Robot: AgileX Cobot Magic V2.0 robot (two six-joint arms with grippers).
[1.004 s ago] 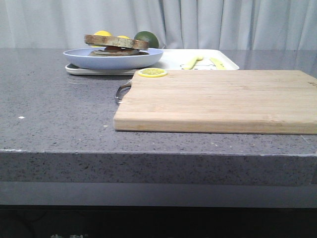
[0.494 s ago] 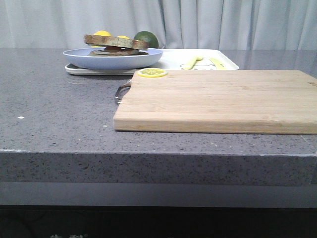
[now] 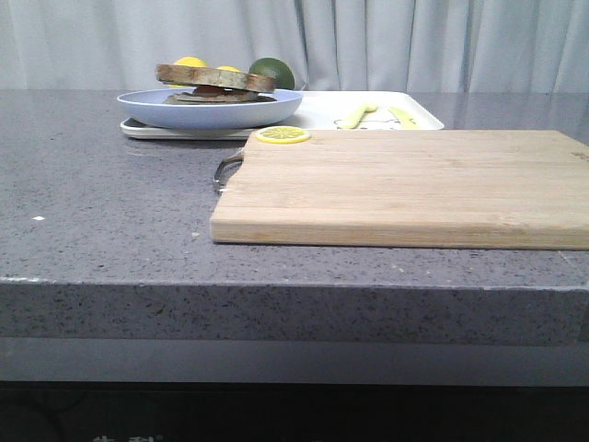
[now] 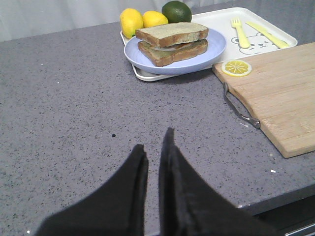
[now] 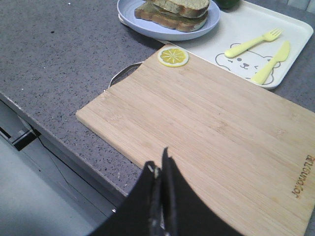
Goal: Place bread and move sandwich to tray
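Note:
The sandwich [image 3: 216, 85] lies on a round light-blue plate [image 3: 212, 110], and the plate stands on the left end of the white tray [image 3: 322, 110] at the back of the table. Its top layer is a plain slice of bread [image 4: 172, 33] resting on a lower slice with egg white showing between them. My left gripper [image 4: 155, 140] hangs low over bare grey table, well short of the plate [image 4: 147, 61], fingers nearly together and empty. My right gripper [image 5: 157, 158] is shut and empty over the near edge of the wooden board. Neither gripper shows in the front view.
A wooden cutting board [image 3: 405, 184] with a metal handle fills the right front, a lemon slice [image 3: 282, 135] on its far left corner. A yellow fork [image 3: 359, 115] and knife lie on the tray. Two lemons and a lime [image 3: 271, 69] sit behind the plate.

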